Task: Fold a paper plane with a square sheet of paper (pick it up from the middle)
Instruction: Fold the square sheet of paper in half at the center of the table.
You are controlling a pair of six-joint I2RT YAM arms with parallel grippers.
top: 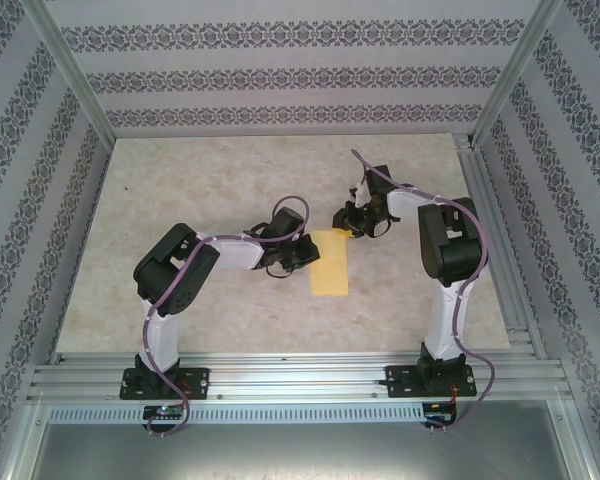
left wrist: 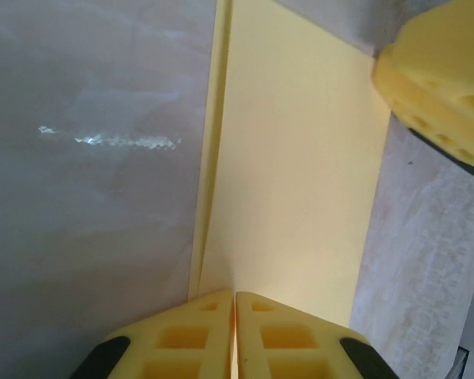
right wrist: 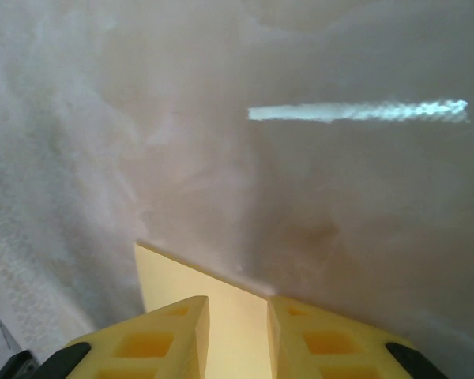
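The square sheet of paper (top: 329,264) lies on the marble table, folded in half into a pale-yellow upright rectangle. My left gripper (top: 302,255) is at its left edge. In the left wrist view that gripper (left wrist: 235,298) is shut, tips resting on the paper (left wrist: 300,174) beside its doubled left edge. I cannot tell if a layer is pinched. My right gripper (top: 348,222) is at the sheet's far end. Its jaws (right wrist: 238,304) stand a little apart over the paper's corner (right wrist: 170,276), with paper showing through the gap. One right finger (left wrist: 438,87) shows in the left wrist view.
The marble tabletop (top: 210,180) is framed by aluminium rails (top: 280,378) at the near edge and patterned walls on three sides. Both arms bend inward from their bases toward the sheet.
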